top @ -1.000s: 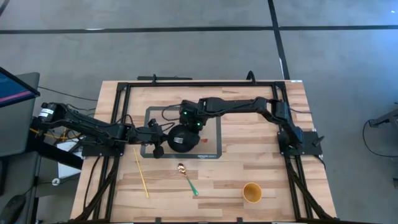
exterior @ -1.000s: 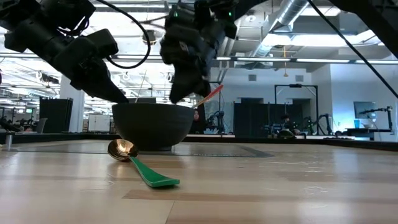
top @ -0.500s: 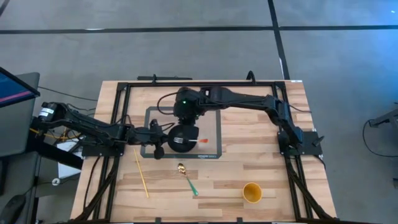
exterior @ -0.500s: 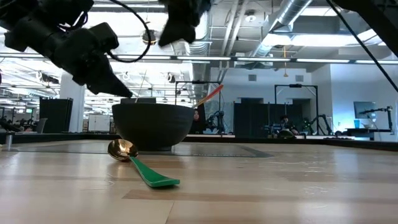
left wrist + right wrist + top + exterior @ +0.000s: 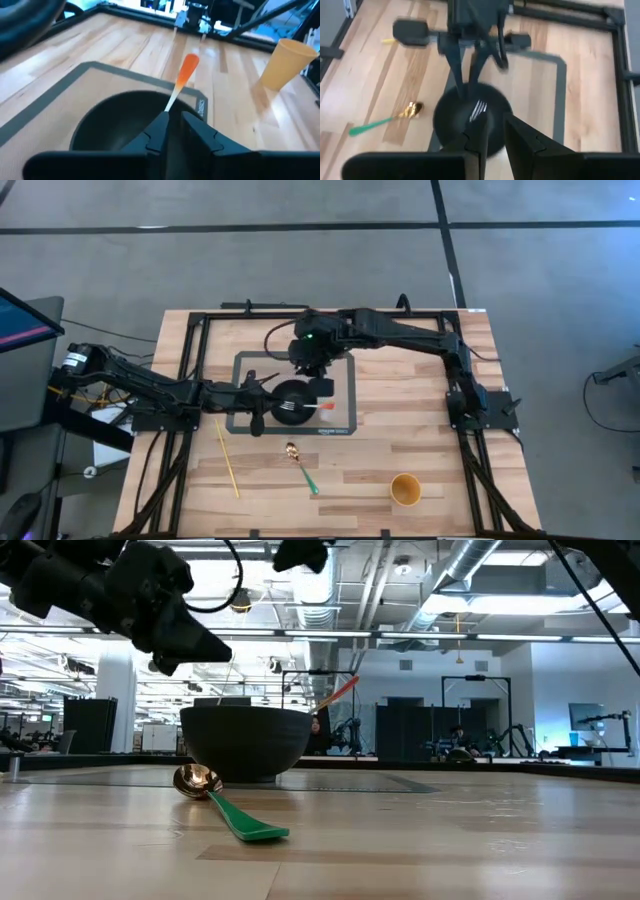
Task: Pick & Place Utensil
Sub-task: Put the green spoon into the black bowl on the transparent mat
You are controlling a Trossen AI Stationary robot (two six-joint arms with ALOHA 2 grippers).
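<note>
- Pale wooden planks make up the table (image 5: 400,430), framed by black rails; we see a grey concrete floor around it from above.
- We find a beige rectangular mat (image 5: 340,385) with a dark grey border on the far half of the table, smooth and flat.
- Our right arm reaches from the right rail across the mat; its right gripper (image 5: 318,368) hangs above the bowl's far edge, fingers slightly parted and holding nothing.
- Our left arm reaches from the left rail toward the bowl; its left gripper (image 5: 262,402) sits just beside the bowl's left rim, fingers a little apart and empty.
- We see a round black bowl (image 5: 292,402) standing on the mat, matte and deep, directly below the right gripper.
- Inside it lies the fork (image 5: 300,407): metal tines in the bowl, white shaft and orange handle tip leaning out over the right rim, clear of both grippers.
- Near the front right corner stands a yellow cup (image 5: 405,488), well apart from the bowl.
- A spoon (image 5: 300,465) with a shiny gold head and green handle lies on the wood just in front of the mat.
- We note a thin yellow stick (image 5: 227,457) on the left planks.
</note>
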